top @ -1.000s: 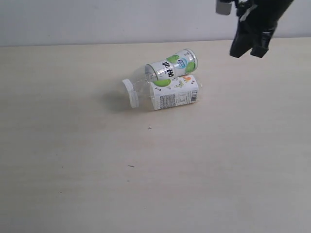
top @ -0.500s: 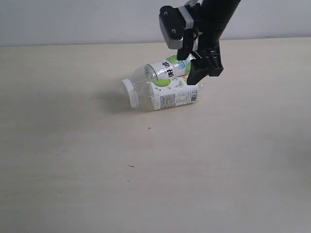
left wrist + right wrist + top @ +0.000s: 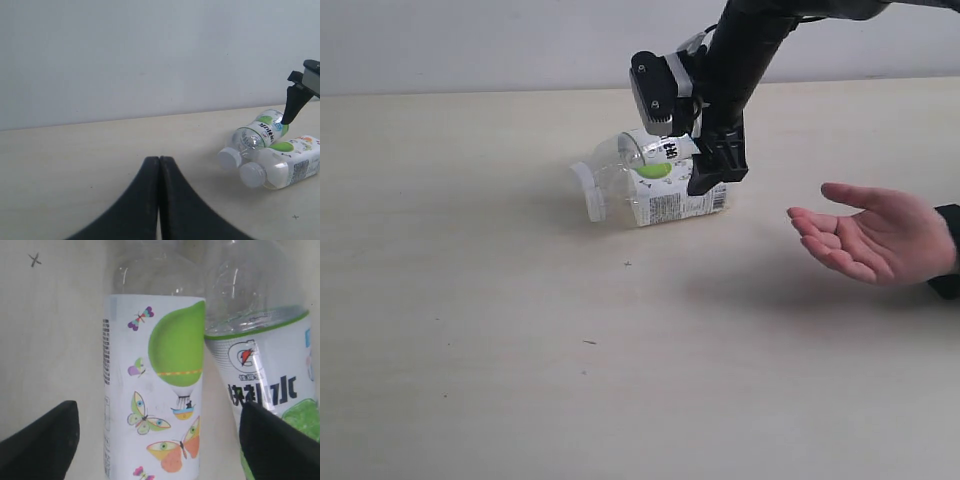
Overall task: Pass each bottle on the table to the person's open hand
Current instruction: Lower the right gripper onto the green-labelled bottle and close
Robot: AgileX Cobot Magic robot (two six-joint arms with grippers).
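At the far left the left pincer (image 3: 159, 162) idles well above the counter (image 3: 470, 350), its dark tapered fingers pressed together on nothing. Further right, toward the middle of the pale, matte, faintly wood-grained top, two bottles lie on their sides and touch: the butterfly bottle (image 3: 665, 203) flat on the counter, and the green-banded bottle (image 3: 645, 150) resting against it. Both are thin clear plastic, seemingly empty, with rounded shoulders, glossy white printed wraps and white caps (image 3: 251, 175) pointing left; no other bottles show. Directly above them hangs the right pincer (image 3: 157, 445), spread wide, one black finger beside the butterfly bottle and the other overlapping the green-banded one; it pinches nothing yet. The step in hand looks like the reach for a pickup. The next move probably calls for settling on one bottle, since the spread spans both, then lowering and closing gently across its body, because such light, slick, round walls are likely to dent or roll and the neighbour may be nudged. To the right waits the open hand (image 3: 865, 240), palm up, pinkish, slightly cupped, a dark cuff (image 3: 948, 262) at the wrist, well apart from the bottles, so a carry rightward would follow
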